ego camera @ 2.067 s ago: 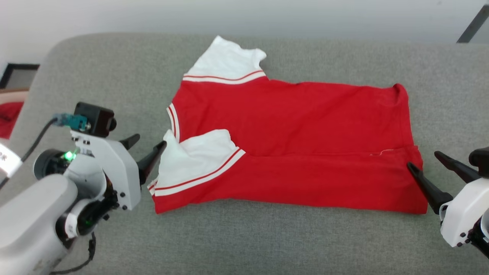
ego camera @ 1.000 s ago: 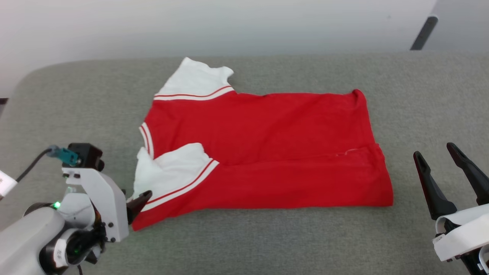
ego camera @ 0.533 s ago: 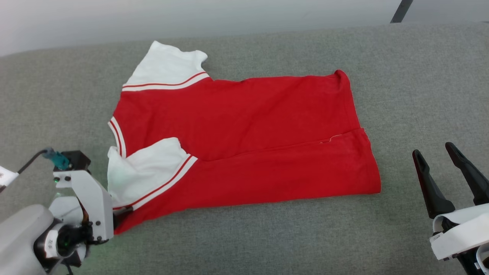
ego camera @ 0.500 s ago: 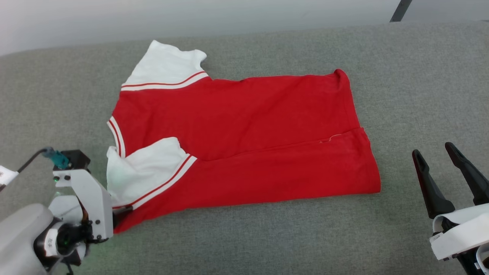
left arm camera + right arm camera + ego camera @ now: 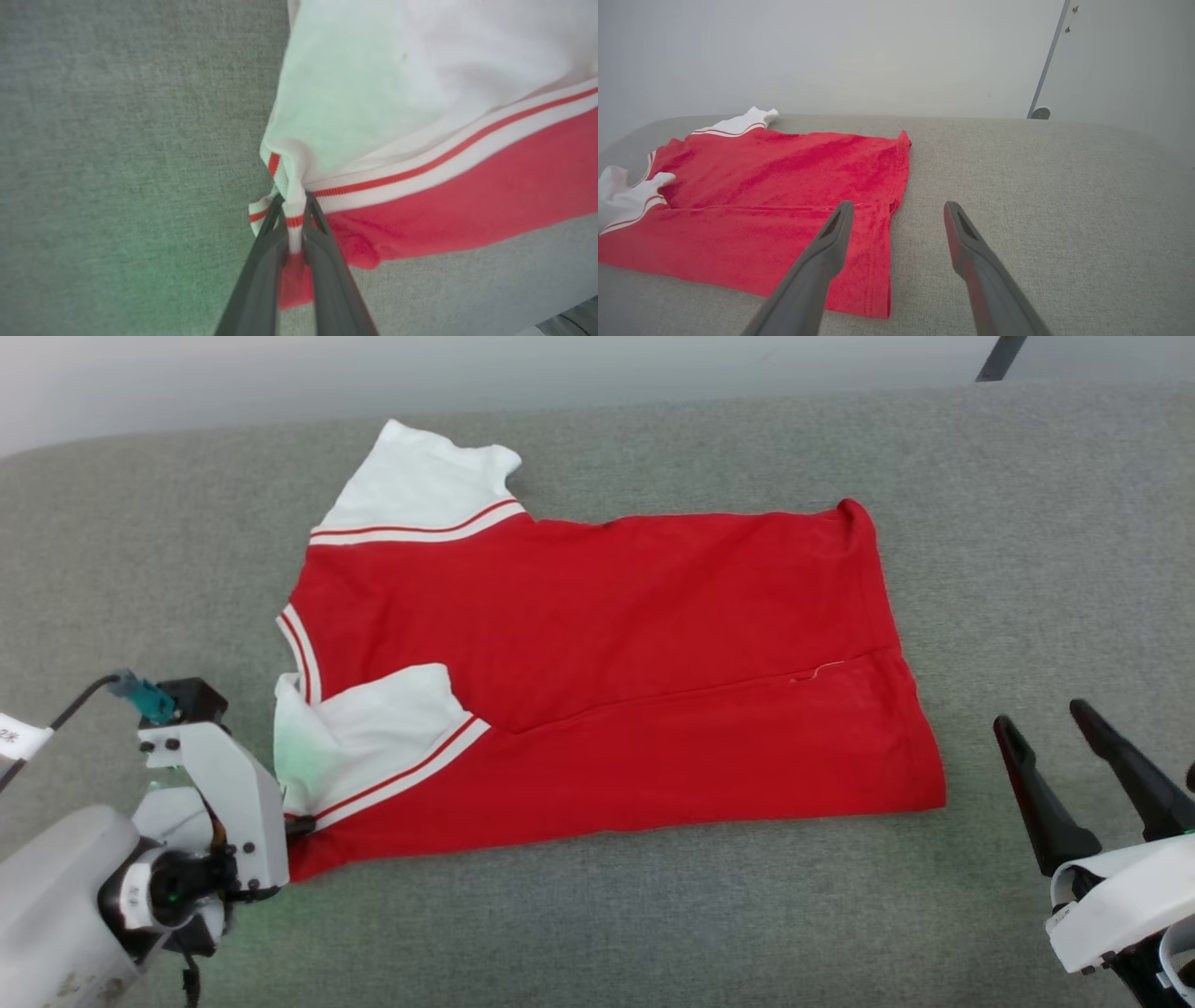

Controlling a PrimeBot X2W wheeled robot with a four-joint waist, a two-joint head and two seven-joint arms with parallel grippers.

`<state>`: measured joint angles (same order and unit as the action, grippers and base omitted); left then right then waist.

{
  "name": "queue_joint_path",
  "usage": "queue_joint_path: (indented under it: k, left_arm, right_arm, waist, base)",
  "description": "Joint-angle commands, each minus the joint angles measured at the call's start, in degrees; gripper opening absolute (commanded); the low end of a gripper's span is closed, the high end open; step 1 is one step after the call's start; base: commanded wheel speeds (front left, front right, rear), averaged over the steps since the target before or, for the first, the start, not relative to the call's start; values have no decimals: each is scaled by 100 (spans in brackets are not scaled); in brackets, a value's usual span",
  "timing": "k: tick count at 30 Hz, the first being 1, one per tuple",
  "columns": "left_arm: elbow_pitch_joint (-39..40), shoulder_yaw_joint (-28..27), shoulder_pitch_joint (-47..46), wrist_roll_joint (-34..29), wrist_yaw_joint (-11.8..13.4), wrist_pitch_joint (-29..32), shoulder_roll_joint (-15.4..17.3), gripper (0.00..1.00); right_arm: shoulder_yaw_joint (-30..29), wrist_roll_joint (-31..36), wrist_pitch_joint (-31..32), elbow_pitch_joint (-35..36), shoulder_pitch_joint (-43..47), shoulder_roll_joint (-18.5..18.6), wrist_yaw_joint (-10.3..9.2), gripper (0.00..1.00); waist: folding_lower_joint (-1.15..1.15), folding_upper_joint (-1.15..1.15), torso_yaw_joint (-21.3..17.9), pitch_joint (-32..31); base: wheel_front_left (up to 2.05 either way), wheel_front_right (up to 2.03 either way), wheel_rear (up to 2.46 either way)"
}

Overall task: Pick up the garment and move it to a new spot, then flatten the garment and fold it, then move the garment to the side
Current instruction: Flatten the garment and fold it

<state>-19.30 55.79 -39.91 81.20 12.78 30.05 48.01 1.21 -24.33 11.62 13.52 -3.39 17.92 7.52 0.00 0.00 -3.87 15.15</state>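
On woven grey cushion (image 5: pixel 653 915): left gripper (image 5: pixel 293 201) clamps garment (image 5: pixel 607 616) trim; right gripper (image 5: pixel 899 204) gaping.

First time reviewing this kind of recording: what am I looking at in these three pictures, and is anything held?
This is a two-armed robot. The wide picture comes from a camera on its head, looking down; the other two come from cameras on its wrists, looking along each arm's two dark fingers. A red garment with white sleeves lies partly folded on a grey padded surface. The left end effector is shut on the garment's striped sleeve edge. The right end effector is open, holds nothing and stands beside the hem.
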Motion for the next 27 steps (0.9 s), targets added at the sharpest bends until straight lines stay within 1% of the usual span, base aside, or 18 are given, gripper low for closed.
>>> queue_joint_path:
  k: [1, 7, 8, 10, 13, 15, 18, 23, 24, 25, 26, 27]
  left_arm:
    - [-78, 148, 135, -32, -44, 9, -197, 0]
    - [-100, 149, 43, -94, -128, -53, -338, 0]
    - [-100, 149, 43, -94, -128, -53, -338, 0]
    - [-95, 158, -18, -127, -125, -54, -404, 0]
    - [-74, 161, -119, -174, -144, -83, -501, 0]
    - [-65, 167, -180, -211, -144, -93, -562, 0]
    - [-55, 182, -264, -270, -154, -107, -650, 0]
    - [-79, 188, -373, -317, -179, -147, -784, 0]
    - [-89, 192, -395, -322, -180, -145, -809, 0]
    - [-101, 193, -406, -327, -191, -147, -834, 0]
    - [-114, 194, -417, -332, -203, -149, -853, 0]
    - [-133, 195, -425, -336, -215, -150, -864, 0]
  right_arm:
    - [17, -89, 212, -20, -5, 34, -6, 100]
    - [-8, -243, 1080, -114, -90, 124, -6, 100]
    - [-8, -243, 1080, -114, -90, 124, -6, 100]
    - [-45, -298, 1343, -154, -133, 163, -6, 100]
    - [-52, -363, 1711, -291, -224, 240, -6, 100]
    - [-53, -449, 1968, -418, -276, 200, -6, 100]
    - [2, -525, 2343, -585, -370, 262, -6, 100]
    - [125, -564, 2717, -866, -546, 338, -6, 100]
    - [161, -581, 2764, -933, -577, 363, -6, 84]
    - [218, -592, 2789, -965, -599, 359, -5, 29]
    - [238, -608, 2814, -1005, -630, 355, -5, 0]
    - [251, -607, 2846, -1046, -653, 393, -5, 0]
  waist:
    - [0, 0, 48, 5]
    - [0, 0, 174, 40]
    - [0, 0, 174, 40]
    - [0, 0, 240, 74]
    - [0, 0, 330, 141]
    - [0, 0, 386, 187]
    - [0, 0, 468, 262]
    - [0, 0, 583, 348]
    - [0, 0, 603, 360]
    - [0, 0, 619, 369]
    - [0, 0, 633, 374]
    - [0, 0, 647, 377]
  base:
    - [0, 0, 0]
    - [0, 0, 0]
    - [0, 0, 0]
    - [0, 0, 0]
    - [0, 0, 0]
    - [0, 0, 0]
    - [0, 0, 0]
    - [0, 0, 0]
    - [0, 0, 0]
    - [0, 0, 0]
    - [0, 0, 0]
    - [0, 0, 0]
